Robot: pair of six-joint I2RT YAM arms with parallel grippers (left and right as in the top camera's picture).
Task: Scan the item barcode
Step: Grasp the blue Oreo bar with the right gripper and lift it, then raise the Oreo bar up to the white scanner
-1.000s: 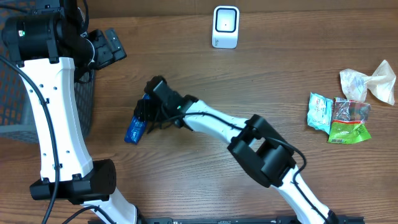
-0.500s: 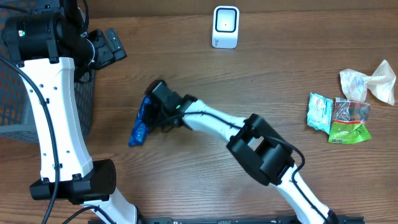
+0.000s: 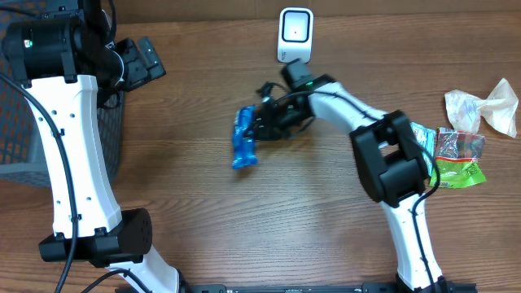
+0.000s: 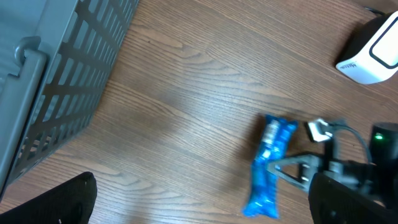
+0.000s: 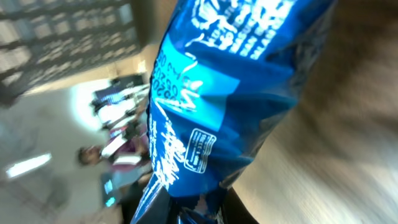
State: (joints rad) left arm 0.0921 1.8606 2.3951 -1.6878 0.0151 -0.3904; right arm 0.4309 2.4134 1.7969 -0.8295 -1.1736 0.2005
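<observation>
Two arms work at this wooden table [image 3: 163, 203], and only the right one is busy. The right arm's fingers [image 4: 287, 169] are clamped on a blue packet [image 3: 242, 140], pinching it partway along its length, so its printed side fills the right wrist view. The packet sits over the middle of the table, somewhat toward the far edge, with its long side running roughly from far edge to near edge. A white scanner [image 3: 295, 35] stands upright near the far edge, just beyond the packet and a little to its right, apart from it.

The left arm's fingers [image 4: 68, 200] are spread wide with nothing between them, up by the far left corner beside a grey mesh basket [image 3: 20, 122] at the left edge.

Along the right edge lie a few snack packets [image 3: 444, 152], green and pale blue, overlapping, and a crumpled clear bag [image 3: 484, 106] just beyond them.
</observation>
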